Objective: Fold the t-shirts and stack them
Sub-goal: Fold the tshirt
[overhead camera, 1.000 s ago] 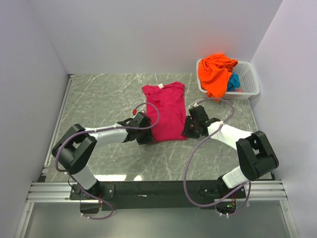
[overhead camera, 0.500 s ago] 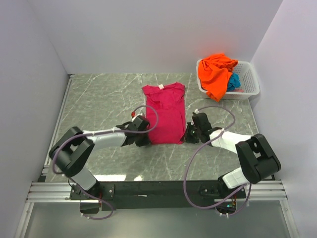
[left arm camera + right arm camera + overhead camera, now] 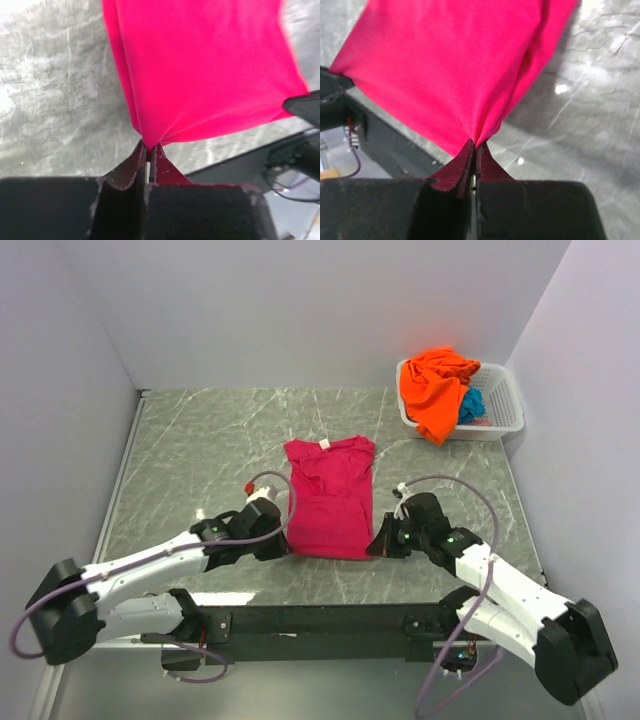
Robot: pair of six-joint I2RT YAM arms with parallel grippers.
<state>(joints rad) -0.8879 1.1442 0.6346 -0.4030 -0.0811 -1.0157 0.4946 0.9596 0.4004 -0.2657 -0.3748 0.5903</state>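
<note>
Magenta-pink t-shirt [image 3: 330, 502], sleeves folded in, near end held up off the table, near corners pinched, orange t-shirt [image 3: 435, 390] and teal t-shirt [image 3: 470, 406] heaped in basket [image 3: 508, 406].

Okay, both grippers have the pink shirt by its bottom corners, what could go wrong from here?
The left gripper and right gripper each pinch only a small tip at a bottom corner of the pink t-shirt, so the cloth may slip out when lifted. Its hem sits close to the near edge of the table; pulling further could drag it off.

A grey-green marble-veined tabletop [image 3: 200, 445] lies enclosed on three sides by plain pale lilac walls [image 3: 300, 310], its glossy surface catching bright overhead light.
</note>
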